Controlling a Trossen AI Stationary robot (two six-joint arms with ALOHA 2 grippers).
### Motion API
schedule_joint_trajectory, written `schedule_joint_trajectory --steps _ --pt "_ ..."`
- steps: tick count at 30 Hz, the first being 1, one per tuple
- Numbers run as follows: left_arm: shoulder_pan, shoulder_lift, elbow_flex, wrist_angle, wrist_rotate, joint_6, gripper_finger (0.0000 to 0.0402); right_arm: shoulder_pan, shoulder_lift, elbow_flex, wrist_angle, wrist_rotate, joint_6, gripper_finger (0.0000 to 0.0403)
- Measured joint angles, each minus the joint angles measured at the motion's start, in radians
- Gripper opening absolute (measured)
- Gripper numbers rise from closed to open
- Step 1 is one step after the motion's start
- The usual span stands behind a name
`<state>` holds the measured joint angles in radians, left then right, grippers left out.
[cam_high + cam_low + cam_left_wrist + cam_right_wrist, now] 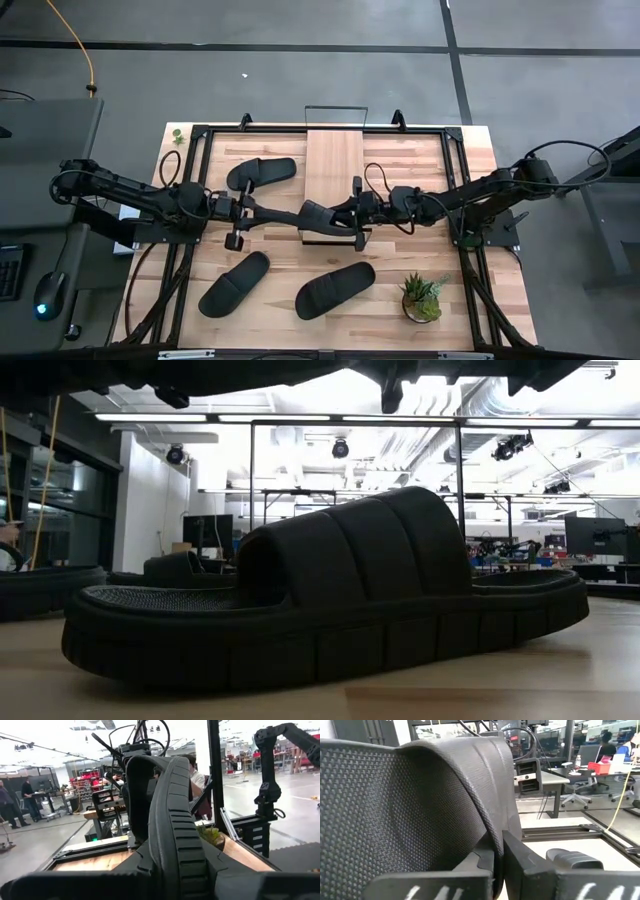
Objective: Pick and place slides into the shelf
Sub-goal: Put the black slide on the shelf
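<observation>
Here we see the task at an early stage. In the high view the shelf, a light-wood board with black wire rails at its short ends, lies at the middle of the table's far side, and we find no slide resting on its bare planks. Three slides lie loose on the tabletop: one just left of the shelf, and two nearer the front edge, one at front left and one at front centre. The last of these is what fills the low view, sole flat on the wood. A small potted plant stands at front right.

The fourth slide is held between the two arms at the shelf's near end. We judge it a handover or a two-handed carry, so all four slides remain to be placed.

The left gripper reaches in from the left; its wrist view shows the slide standing on edge, its ribbed sole rim clamped between the fingers. The right gripper comes from the right, and in its wrist view the fingers are pinched tight on the strap's thin textured edge.
</observation>
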<state>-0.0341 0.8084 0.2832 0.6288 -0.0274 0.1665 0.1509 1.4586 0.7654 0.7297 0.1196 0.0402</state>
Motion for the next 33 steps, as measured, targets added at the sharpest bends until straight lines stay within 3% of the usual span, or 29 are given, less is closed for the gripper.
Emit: schedule_joint_trajectory --steps 5,15,22,28,33 --pt "0.0 -0.001 0.001 -0.019 -0.004 0.039 0.0051 0.0 -0.002 0.0 -0.011 0.001 -0.003 0.002" --pt "0.001 -0.003 0.002 -0.035 -0.017 0.121 0.0051 -0.001 -0.051 0.0 -0.084 0.007 -0.023 0.0109" --pt "0.001 -0.061 0.0 -0.156 -0.138 0.196 0.0064 -0.001 -0.151 0.0 -0.238 0.031 0.009 0.0135" --pt "0.007 -0.11 -0.001 -0.212 -0.333 0.276 0.005 0.002 -0.232 0.002 -0.36 0.03 0.042 0.0135" --pt "0.003 -0.106 0.0 -0.214 -0.363 0.353 0.0053 0.001 -0.239 0.002 -0.375 0.036 0.042 0.0135"
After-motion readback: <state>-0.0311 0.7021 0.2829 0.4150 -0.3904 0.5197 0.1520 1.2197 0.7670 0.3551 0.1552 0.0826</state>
